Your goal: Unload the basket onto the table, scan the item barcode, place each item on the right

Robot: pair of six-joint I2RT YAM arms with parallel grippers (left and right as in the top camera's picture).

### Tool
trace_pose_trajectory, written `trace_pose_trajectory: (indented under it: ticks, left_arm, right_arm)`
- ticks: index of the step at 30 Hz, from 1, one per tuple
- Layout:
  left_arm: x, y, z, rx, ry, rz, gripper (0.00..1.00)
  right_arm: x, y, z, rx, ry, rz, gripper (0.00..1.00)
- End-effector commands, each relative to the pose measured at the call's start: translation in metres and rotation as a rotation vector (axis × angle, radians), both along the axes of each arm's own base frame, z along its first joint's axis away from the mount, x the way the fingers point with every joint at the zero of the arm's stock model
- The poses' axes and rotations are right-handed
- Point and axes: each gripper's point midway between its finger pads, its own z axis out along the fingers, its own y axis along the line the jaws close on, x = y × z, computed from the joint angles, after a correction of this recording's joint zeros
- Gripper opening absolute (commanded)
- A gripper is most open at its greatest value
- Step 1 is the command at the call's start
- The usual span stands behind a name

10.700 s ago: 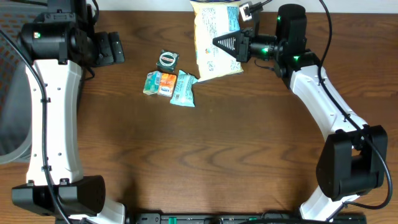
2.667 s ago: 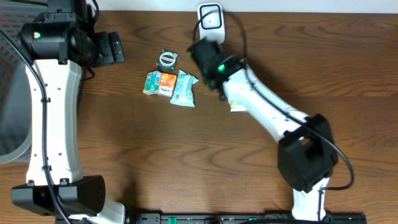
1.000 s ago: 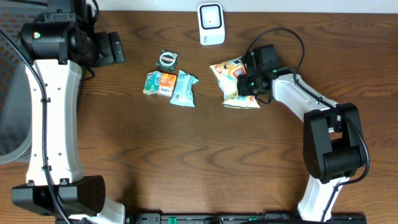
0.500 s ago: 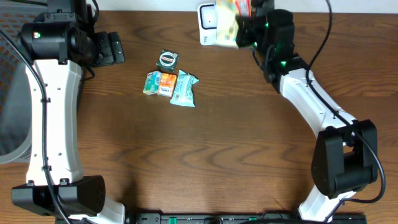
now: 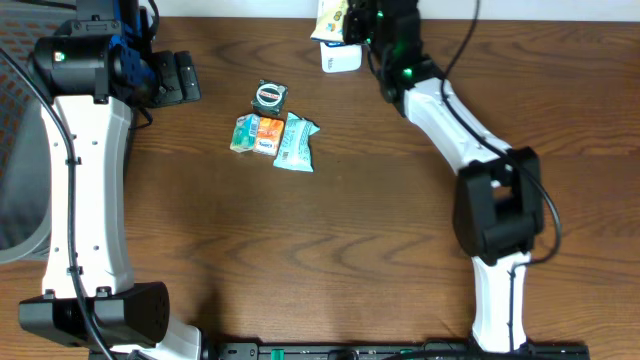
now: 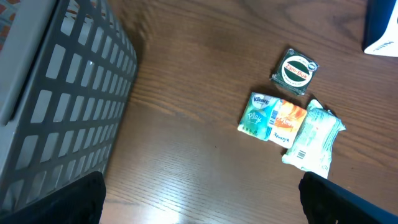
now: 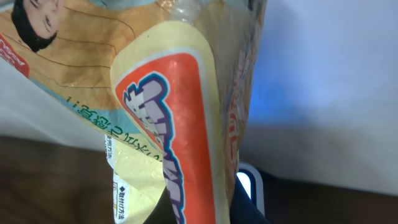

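Kleenex pack [image 6: 258,115] near round green tin [image 6: 296,70]

Packets [image 5: 272,137] mid-table — basket [image 6: 59,99] leftward

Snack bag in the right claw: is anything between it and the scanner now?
Nothing visible. The right claw holds the snack bag right at the white scanner, at the far edge of the table. The small packets and round tin lie apart, off to the side.

Left arm [image 5: 85,190] and right arm [image 5: 450,120] show white links, black joints, perhaps green lights.
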Motion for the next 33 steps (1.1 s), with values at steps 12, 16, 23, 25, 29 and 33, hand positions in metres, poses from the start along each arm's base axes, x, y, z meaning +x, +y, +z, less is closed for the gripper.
trace_pose_trajectory:
  ticks: [12,16,23,25,29,33]
  left_arm:
    - [0.0,0.004,-0.003,0.01,0.008,0.02,0.98]
    - [0.0,0.004,-0.003,0.01,0.008,0.019,0.98]
    - [0.0,0.004,-0.003,0.01,0.008,0.019,0.98]
    - [0.0,0.004,-0.003,0.01,0.008,0.019,0.98]
    - [0.0,0.004,-0.003,0.01,0.008,0.02,0.98]
    - [0.0,0.004,-0.003,0.01,0.008,0.019,0.98]
  right_arm:
    - [0.018,-0.005,-0.055,-0.08,0.059,-0.052,0.01]
    - [0.017,-0.005,-0.06,-0.085,0.071,-0.051,0.01]
    - [0.021,-0.005,-0.05,-0.068,0.031,-0.054,0.01]
    - [0.022,-0.005,-0.044,-0.063,0.016,-0.056,0.01]
    - [0.022,-0.005,-0.038,-0.057,0.003,-0.056,0.01]
    - [0.022,-0.007,-0.036,-0.056,0.001,-0.059,0.01]
